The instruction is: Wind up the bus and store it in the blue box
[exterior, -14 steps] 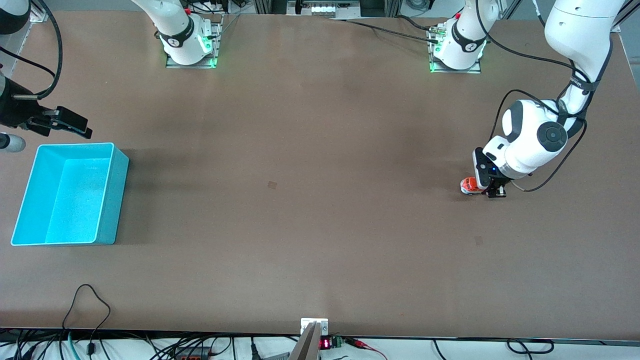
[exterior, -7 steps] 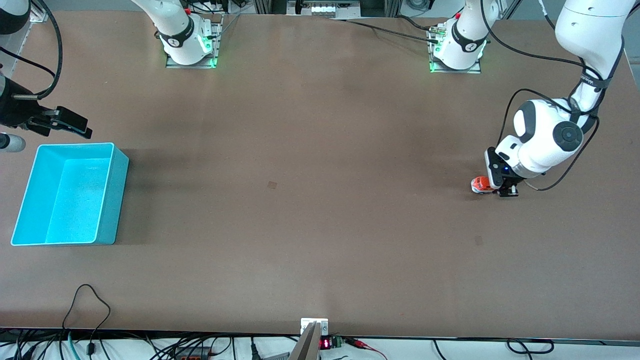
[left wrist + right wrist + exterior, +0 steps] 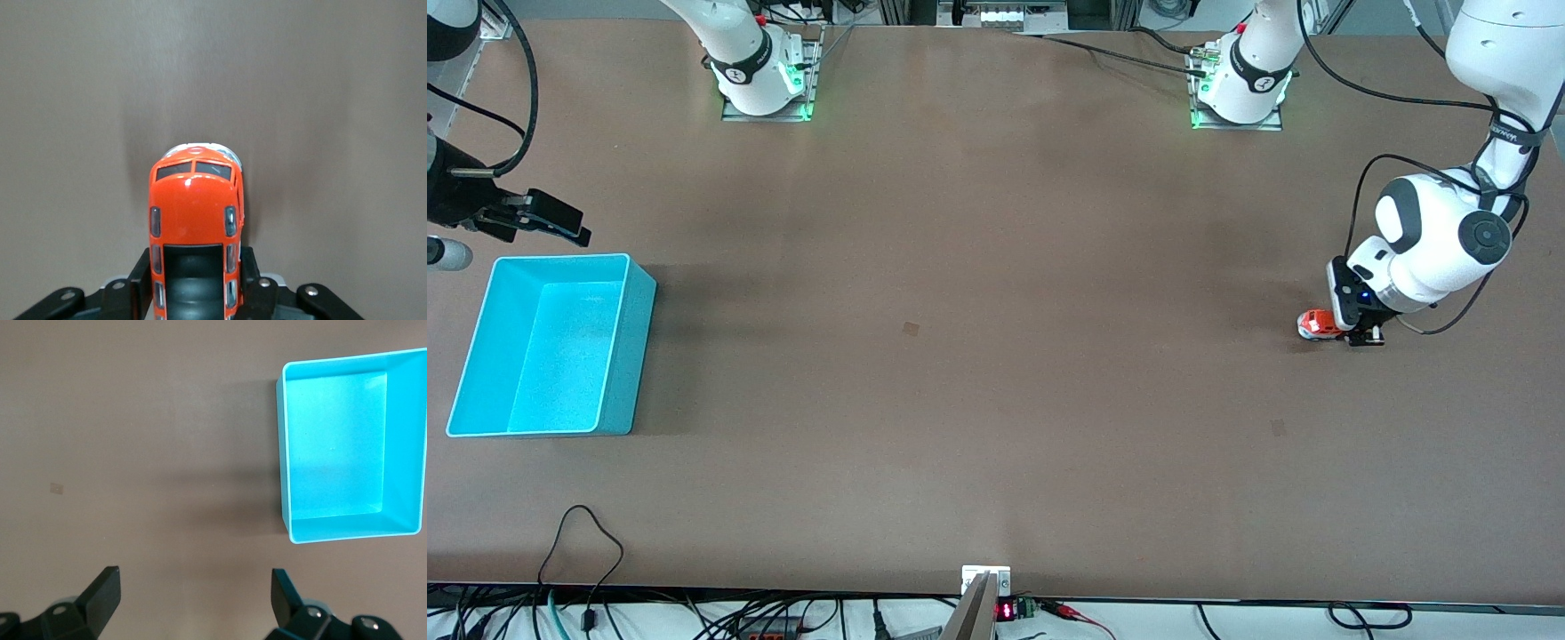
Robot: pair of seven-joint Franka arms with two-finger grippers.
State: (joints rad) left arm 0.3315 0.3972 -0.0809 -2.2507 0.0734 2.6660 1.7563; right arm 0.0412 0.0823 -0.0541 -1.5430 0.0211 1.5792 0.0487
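The small orange bus [image 3: 1317, 324] sits low at the table top near the left arm's end. My left gripper [image 3: 1352, 332] is shut on its rear half. In the left wrist view the bus [image 3: 194, 200] shows its dark roof panel and white-grey front, and black fingers [image 3: 142, 270] press both its sides. The blue box [image 3: 630, 356], a large cyan bin, stands with nothing in it at the right arm's end. My right gripper [image 3: 547, 216] waits, open, over the table beside the box's rim. The right wrist view looks between that gripper [image 3: 193, 587] down at the box [image 3: 405, 440].
A small dark mark [image 3: 911, 328] lies mid-table. Cables and a small display unit [image 3: 986, 587] line the table edge nearest the front camera. The two arm bases [image 3: 765, 84] [image 3: 1240, 89] stand along the edge farthest from it.
My left gripper has slid the bus along the table toward the left arm's end, staying shut on it. The right arm and the box have not moved.
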